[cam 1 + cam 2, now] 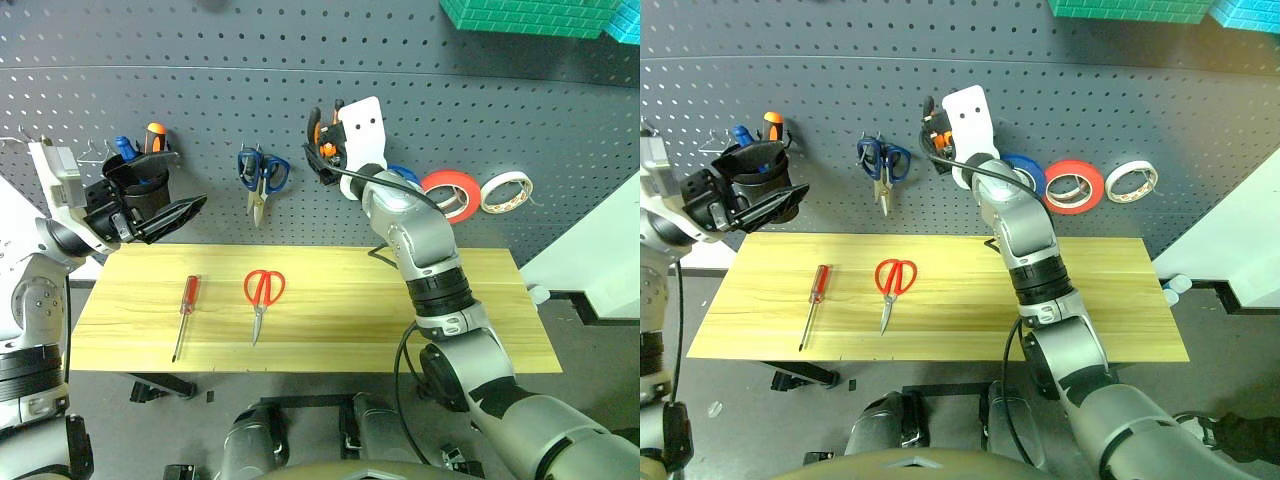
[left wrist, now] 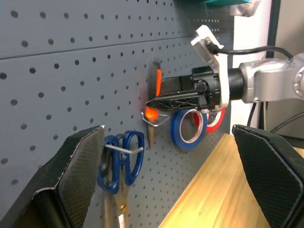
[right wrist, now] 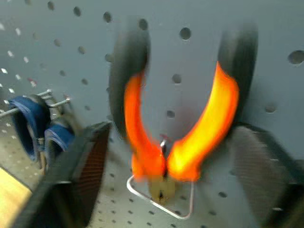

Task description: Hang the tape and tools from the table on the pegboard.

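Note:
The orange-and-black pliers (image 3: 175, 137) hang in a wire hook on the dark grey pegboard (image 1: 200, 80). My right gripper (image 1: 328, 152) is at them, open, with a finger on each side of the pliers and clear of their joint. Beside it on the board hangs the blue tape (image 2: 187, 127), partly behind my right arm in the head views. The red-handled scissors (image 1: 263, 290) and the red-handled screwdriver (image 1: 187, 300) lie on the left half of the table (image 1: 480, 300). My left gripper (image 1: 175, 215) hovers open and empty above the table's left end.
Blue scissors (image 1: 262, 172) hang left of the pliers. A black cup (image 1: 140, 170) with blue and orange screwdrivers hangs at the far left, just above my left gripper. A red tape roll (image 1: 452, 190) and a white one (image 1: 505, 192) hang to the right. Green bins (image 1: 530, 15) sit at the top.

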`<state>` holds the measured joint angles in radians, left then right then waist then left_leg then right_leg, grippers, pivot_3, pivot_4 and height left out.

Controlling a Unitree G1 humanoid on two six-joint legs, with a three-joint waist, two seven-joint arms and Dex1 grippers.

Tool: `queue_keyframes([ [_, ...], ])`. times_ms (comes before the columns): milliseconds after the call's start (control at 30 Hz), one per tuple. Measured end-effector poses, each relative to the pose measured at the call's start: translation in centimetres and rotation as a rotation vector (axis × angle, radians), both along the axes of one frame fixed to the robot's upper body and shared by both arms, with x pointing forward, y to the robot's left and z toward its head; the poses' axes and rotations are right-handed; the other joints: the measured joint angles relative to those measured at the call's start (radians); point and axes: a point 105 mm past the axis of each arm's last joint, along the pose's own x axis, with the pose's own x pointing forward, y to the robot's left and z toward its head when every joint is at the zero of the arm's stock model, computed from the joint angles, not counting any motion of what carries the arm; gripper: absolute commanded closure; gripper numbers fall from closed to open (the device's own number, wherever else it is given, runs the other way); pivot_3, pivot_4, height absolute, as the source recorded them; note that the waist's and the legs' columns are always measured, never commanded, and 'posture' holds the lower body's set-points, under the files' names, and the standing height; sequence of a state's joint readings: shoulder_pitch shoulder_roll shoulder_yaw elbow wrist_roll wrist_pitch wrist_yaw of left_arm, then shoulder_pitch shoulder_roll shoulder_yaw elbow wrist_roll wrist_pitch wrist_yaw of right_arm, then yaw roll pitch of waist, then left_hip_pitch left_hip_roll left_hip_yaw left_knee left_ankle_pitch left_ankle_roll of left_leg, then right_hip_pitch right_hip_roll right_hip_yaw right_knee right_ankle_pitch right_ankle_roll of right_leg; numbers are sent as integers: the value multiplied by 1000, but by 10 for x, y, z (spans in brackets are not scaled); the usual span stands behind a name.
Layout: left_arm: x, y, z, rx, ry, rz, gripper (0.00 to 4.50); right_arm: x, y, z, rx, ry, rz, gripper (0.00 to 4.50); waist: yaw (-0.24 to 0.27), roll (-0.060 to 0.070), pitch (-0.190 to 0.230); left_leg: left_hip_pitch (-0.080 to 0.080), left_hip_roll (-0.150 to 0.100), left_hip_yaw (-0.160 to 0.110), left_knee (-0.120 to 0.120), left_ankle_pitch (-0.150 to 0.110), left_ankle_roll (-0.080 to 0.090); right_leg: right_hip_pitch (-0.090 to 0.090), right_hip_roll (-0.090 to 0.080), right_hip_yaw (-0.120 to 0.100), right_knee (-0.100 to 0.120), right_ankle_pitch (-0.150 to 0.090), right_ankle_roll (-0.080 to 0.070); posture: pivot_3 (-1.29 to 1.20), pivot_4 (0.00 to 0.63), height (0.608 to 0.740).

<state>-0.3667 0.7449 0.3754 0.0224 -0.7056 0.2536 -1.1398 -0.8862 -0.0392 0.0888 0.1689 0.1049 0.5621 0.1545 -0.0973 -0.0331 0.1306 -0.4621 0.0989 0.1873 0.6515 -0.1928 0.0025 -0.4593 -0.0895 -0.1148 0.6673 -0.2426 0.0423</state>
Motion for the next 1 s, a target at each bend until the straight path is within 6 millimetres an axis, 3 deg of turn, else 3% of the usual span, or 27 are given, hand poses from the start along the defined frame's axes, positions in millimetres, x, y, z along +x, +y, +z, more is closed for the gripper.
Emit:
queue_keyframes([
  [300,-1,0,-24,10,99,47,0,-17,-32,51,113,-70,98,42,2,0,0,0,0,0,0,0,0,0,0,0,0,0,0,-58,72,730],
  [500,12,-13,-36,-21,135,168,0,-41,-48,62,44,-70,341,42,4,0,0,1,0,0,0,0,1,1,0,0,0,0,0,-55,84,730],
  [600,18,-20,-50,-18,198,259,0,-50,-57,57,-17,-45,434,42,4,0,0,1,0,-1,0,0,1,1,0,1,0,0,0,-53,89,730],
  [800,17,-42,-65,0,276,361,0,-82,-56,36,-111,39,729,42,4,0,0,3,0,-2,-1,-1,1,2,0,1,-1,0,0,-45,101,730],
  [1000,14,-53,-91,-1,389,447,0,-105,-60,-10,-211,165,960,42,30,1,0,4,0,-2,0,-4,7,3,0,2,-1,0,0,-32,122,730],
])
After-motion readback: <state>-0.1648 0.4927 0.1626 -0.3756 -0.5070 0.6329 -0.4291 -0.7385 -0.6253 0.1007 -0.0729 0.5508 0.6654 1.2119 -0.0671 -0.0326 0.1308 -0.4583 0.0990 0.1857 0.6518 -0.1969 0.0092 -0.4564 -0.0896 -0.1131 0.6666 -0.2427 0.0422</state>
